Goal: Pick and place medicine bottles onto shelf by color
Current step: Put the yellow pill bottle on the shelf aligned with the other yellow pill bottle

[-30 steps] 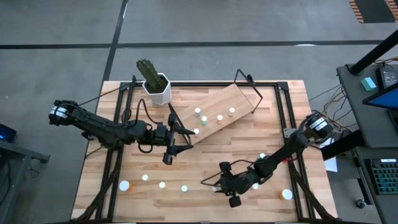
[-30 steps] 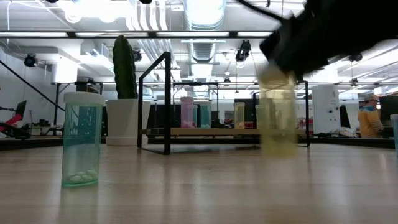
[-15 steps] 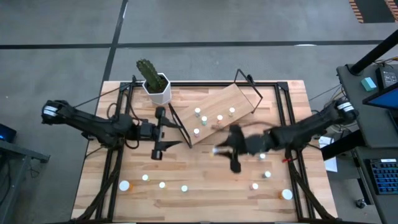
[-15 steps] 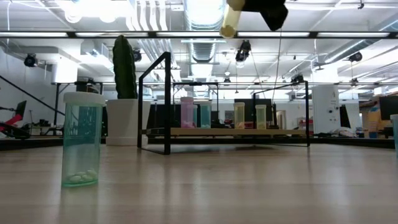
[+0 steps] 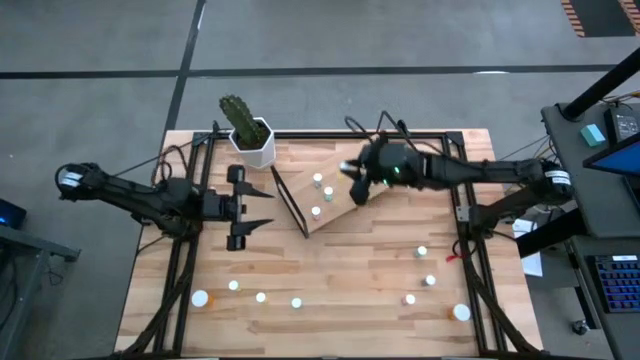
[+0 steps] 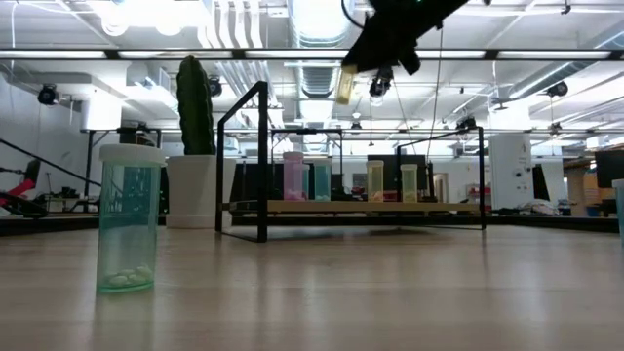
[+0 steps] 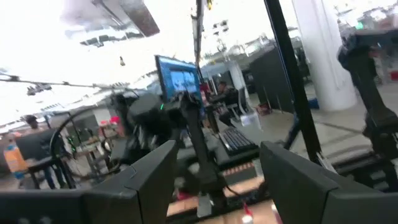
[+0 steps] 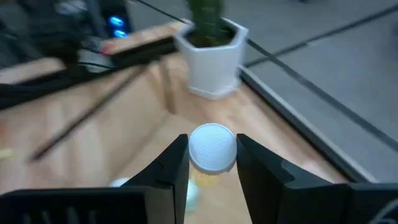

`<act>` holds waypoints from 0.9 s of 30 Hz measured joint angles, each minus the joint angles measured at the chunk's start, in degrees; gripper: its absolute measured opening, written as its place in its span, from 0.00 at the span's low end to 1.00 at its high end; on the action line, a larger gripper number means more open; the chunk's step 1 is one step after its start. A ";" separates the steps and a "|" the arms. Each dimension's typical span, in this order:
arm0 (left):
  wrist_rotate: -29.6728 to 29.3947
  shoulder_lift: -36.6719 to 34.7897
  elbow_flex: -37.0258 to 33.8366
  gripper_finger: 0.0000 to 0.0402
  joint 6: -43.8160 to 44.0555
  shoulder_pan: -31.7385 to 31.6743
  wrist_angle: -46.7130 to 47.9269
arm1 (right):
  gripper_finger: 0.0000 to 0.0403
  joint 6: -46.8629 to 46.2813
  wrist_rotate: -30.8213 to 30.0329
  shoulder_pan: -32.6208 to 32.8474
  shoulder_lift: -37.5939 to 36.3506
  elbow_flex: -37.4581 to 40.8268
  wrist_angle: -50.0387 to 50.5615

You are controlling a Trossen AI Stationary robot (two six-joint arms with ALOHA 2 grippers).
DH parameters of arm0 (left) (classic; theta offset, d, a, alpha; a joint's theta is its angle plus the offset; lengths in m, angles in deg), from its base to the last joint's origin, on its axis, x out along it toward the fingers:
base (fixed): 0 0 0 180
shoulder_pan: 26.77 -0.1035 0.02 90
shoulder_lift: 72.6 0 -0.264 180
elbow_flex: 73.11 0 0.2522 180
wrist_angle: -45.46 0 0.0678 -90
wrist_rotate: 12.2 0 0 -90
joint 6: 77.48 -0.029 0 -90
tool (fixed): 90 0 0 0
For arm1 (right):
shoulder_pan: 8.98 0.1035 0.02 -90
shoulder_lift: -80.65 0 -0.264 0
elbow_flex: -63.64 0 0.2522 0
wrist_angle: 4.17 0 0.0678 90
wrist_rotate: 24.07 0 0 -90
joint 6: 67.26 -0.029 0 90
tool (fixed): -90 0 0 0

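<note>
Right claw is closed on a yellowish white-capped bottle, carried high above the shelf. In the low view the bottle hangs tilted, well clear of the board, so it reads as mid-transfer, not yet set down. In the high view the claw sits over the shelf's middle, near the bottles already standing there. It is probably lining up with the matching colour group. The low view shows pink, teal and yellowish bottles in a row on the shelf, with the yellowish ones toward the right, so the drop spot is likely at that end.

Left claw waits over the left half of the worktop, just left of the shelf's wire frame. Its jaws stand open with nothing between them, out of the right arm's way.

More bottles are left along the near edge and at the near right. A big teal one stands close to the low camera. A cactus pot is at the far left corner, not part of the job.
</note>
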 joint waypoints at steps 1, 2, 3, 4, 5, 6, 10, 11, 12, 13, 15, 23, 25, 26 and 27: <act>0.00 -0.68 0.01 0.53 0.02 -0.01 0.61 | 0.26 1.14 0.04 -1.20 0.99 -0.85 0.67; 0.00 -1.26 0.01 0.53 0.00 0.00 1.29 | 0.26 2.01 0.47 -2.36 1.96 -1.44 0.85; 0.00 -1.54 0.00 0.53 -0.18 0.00 1.69 | 0.26 2.72 2.07 -3.46 2.91 -1.80 0.92; -0.03 -1.72 0.02 0.53 -0.64 0.00 2.00 | 0.26 3.16 4.60 -4.57 3.88 -2.03 1.08; -0.17 -1.90 0.00 0.53 -1.11 0.00 2.53 | 0.26 3.53 7.44 -5.72 4.75 -2.14 1.02; -0.36 -1.99 -0.04 0.53 -1.35 0.00 2.68 | 0.26 3.69 10.25 -6.93 5.62 -2.15 0.99; -0.42 -1.96 -0.04 0.53 -2.44 0.00 2.52 | 0.26 3.82 14.98 -10.89 8.98 -1.16 1.02; -0.42 -1.88 -0.04 0.53 -2.57 0.00 2.56 | 0.26 3.80 15.00 -11.67 9.65 -0.79 1.07; -0.42 -1.73 -0.04 0.53 -2.58 0.00 2.46 | 0.26 3.68 14.91 -12.29 10.25 -0.40 1.04; -0.46 -1.66 -0.04 0.53 -2.63 0.00 2.50 | 0.26 3.44 14.88 -12.82 10.66 0.12 0.60; -1.05 -1.61 -0.04 0.53 -2.73 0.00 2.54 | 0.26 2.59 14.21 -13.42 11.18 1.47 -1.39; -2.34 -1.89 -0.04 0.53 -2.73 0.00 2.49 | 0.26 2.98 12.97 -13.45 11.43 6.68 -6.99; -2.34 -1.89 -0.04 0.53 -2.73 0.00 2.43 | 0.26 4.10 12.11 -13.45 11.01 7.51 -7.20; -2.42 -1.86 -0.04 0.53 -2.72 0.00 2.45 | 0.26 4.93 11.45 -13.45 10.87 7.78 -7.52; -2.56 -1.86 -0.04 0.53 -2.73 0.00 2.49 | 0.26 5.85 11.16 -13.45 10.75 8.06 -7.75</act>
